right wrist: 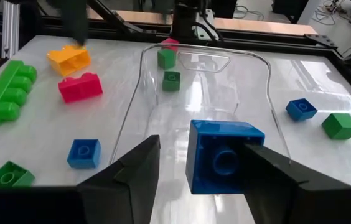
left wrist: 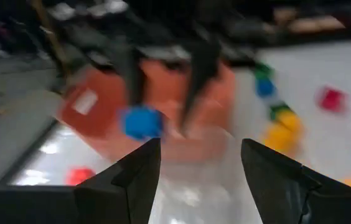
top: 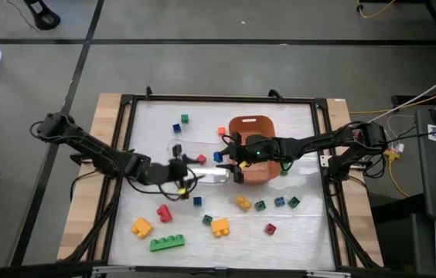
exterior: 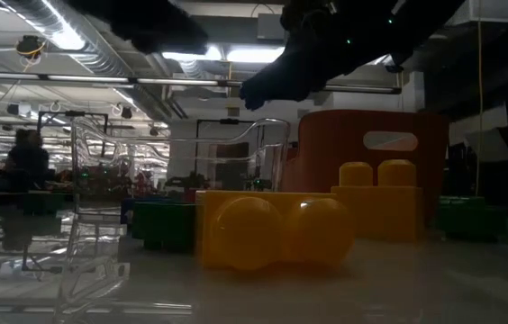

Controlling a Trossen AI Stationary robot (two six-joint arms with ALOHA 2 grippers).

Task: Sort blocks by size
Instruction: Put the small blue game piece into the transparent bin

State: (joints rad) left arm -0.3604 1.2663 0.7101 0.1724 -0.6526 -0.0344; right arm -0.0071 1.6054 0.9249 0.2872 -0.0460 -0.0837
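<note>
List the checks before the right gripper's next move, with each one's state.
1. Blue block sits between the right gripper fingers: ok.
2. Firm grip on the block: not ok, a gap shows beside one finger.
3. Block is over the tray: ok.
4. Left gripper is open and facing the block: ok.
5. Left gripper steadies the tray: not ok.

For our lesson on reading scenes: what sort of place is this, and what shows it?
Probably a robotics lab or workshop: a black-framed white work table on a bare grey concrete floor, exposed silver ceiling ducts with strip lights, and loose yellow cables beside the rig.
</note>
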